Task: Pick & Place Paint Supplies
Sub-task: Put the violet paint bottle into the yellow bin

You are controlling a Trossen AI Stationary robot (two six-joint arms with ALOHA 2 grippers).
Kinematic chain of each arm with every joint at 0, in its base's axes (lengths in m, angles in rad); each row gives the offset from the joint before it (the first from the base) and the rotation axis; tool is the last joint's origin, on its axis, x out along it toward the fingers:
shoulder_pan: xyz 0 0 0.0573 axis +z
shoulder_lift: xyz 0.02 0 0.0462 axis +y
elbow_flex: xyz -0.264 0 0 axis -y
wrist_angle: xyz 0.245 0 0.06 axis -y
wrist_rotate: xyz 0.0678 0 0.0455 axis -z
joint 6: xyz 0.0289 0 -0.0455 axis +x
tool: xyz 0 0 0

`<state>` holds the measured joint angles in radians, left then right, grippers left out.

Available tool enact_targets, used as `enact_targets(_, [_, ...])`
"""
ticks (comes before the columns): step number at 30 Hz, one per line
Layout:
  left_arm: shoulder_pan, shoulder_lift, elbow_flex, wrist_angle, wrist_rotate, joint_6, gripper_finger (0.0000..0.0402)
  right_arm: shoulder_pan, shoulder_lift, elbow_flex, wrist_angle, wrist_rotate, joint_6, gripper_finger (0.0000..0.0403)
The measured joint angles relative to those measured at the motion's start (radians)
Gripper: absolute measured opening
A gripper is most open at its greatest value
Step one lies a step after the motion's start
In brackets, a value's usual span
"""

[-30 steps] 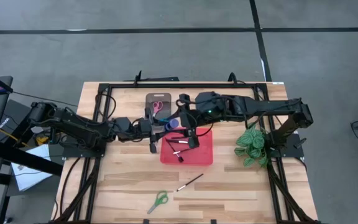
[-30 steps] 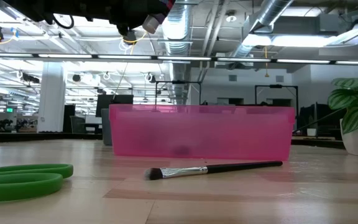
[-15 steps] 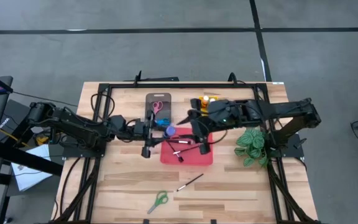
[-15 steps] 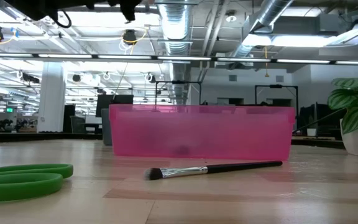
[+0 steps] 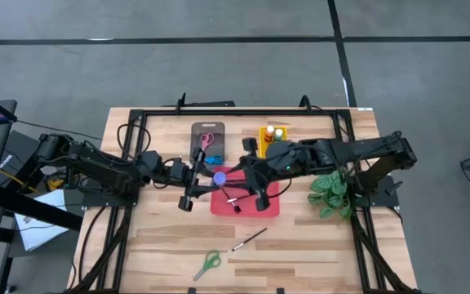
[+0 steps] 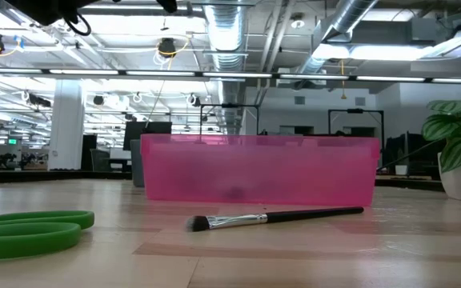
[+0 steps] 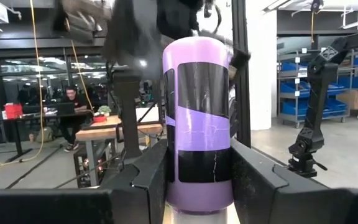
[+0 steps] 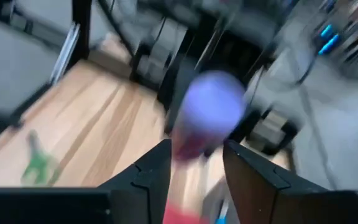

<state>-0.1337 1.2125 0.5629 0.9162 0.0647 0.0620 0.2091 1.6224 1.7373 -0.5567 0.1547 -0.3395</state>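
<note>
Fingers [image 7: 148, 180] around upright purple paint bottle [image 7: 199, 124], black-banded label.

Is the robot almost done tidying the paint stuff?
About halfway. Pink scissors lie in the grey tray, bottles in the yellow tray, a brush in the red tray. The left pincer grips a purple bottle; the right pincer reaches for it. Green scissors and another brush lie loose on the table.
</note>
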Motion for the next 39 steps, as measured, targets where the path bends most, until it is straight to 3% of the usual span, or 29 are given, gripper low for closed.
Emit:
enact_targets(13, [0.000,-0.002,0.001,0.009,0.006,0.001,0.0132,-0.001,0.013,0.002,0.095,-0.003,-0.038,0.0100])
enact_targets(34, [-0.006,0.004,0.001,-0.011,-0.008,-0.002,0.0133,-0.022,0.035,0.002,0.216,-0.049,-0.078,0.0097])
enact_targets(39, [-0.006,0.003,0.000,0.061,-0.004,-0.067,0.0132,0.005,0.017,0.002,0.199,-0.045,-0.106,0.0097])
